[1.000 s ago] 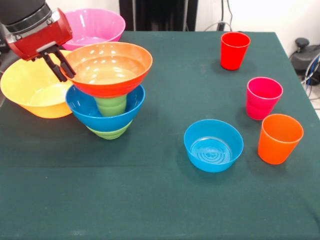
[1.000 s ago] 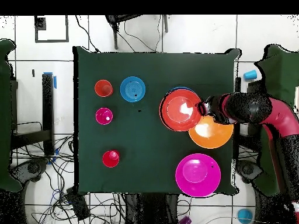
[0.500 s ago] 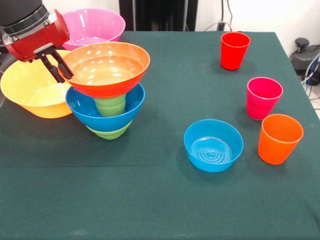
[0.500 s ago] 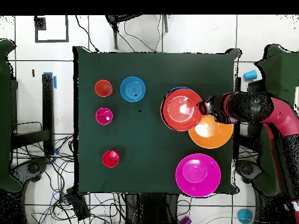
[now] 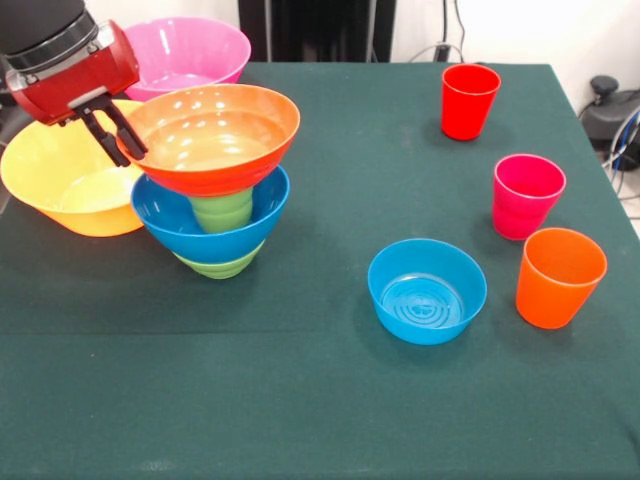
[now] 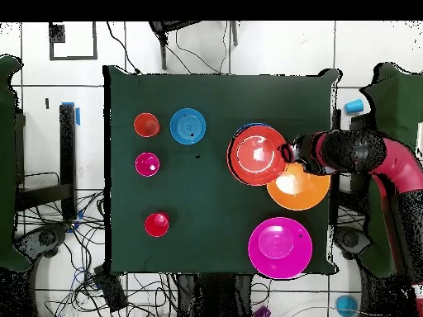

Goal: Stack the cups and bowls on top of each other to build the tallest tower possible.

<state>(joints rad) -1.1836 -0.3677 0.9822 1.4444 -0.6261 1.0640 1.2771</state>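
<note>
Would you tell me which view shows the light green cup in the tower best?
The front view: the green cup shows upright between the blue bowl and the orange-red bowl resting on it. In the overhead view the orange-red bowl covers the cup completely, so nothing of it shows.

green table (image 5: 300, 400) | tower (image 5: 215, 180) | loose bowls (image 5: 427, 290) | cups (image 5: 560, 277)
</note>
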